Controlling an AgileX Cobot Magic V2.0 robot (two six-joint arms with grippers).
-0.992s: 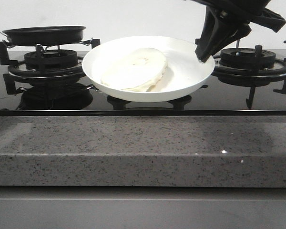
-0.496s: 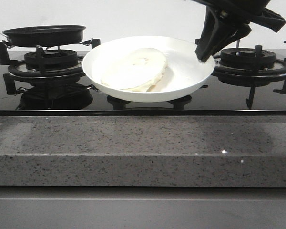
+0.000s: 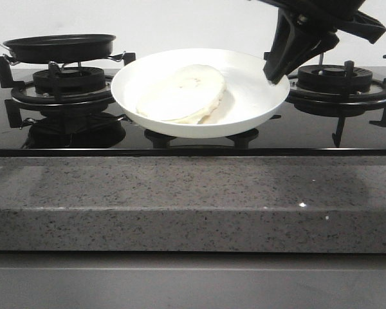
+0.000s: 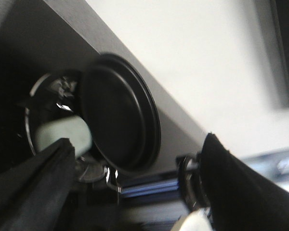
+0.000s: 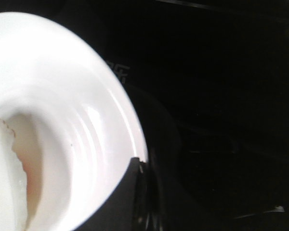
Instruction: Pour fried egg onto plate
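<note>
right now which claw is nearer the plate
Right. The right claw is at the plate's right rim, seemingly gripping it. The left claw is off by the pan on the left burner.

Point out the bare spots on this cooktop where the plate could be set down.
The granite ledge in front of the hob is bare along its whole width. The left burner holds the black pan. The right end effector holds the plate beside the right burner.
</note>
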